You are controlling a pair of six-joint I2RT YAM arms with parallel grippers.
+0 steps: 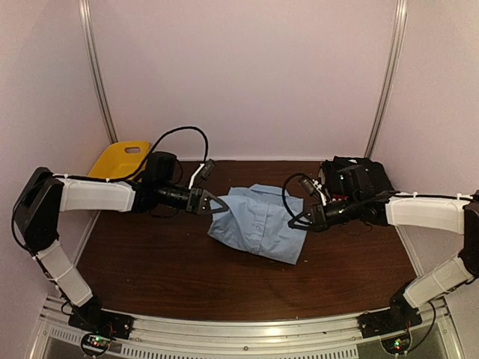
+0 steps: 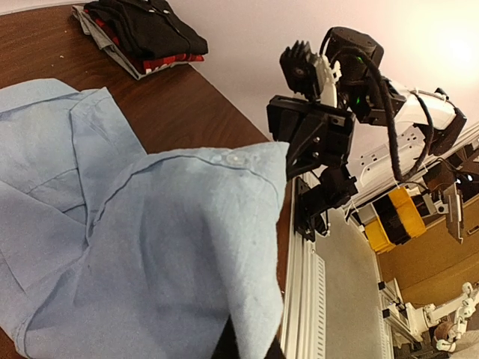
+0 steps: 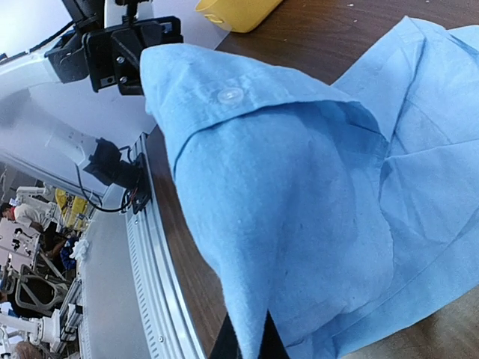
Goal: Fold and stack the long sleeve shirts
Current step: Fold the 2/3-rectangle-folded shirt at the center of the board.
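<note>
The top camera looks down from above and behind the arms, facing the back wall, far enough off to take in the whole table (image 1: 150, 277), with the light blue shirt (image 1: 258, 224) mid-frame. The left wrist camera sits very close to that shirt and looks across it at the right arm (image 2: 322, 134), right of centre, with the folded stack (image 2: 150, 34) at upper left. The right wrist camera, equally close, faces the opposite way: the left arm (image 3: 112, 48) is at upper left and the yellow basket (image 3: 236, 11) at the top edge. All three views share the shirt.
</note>
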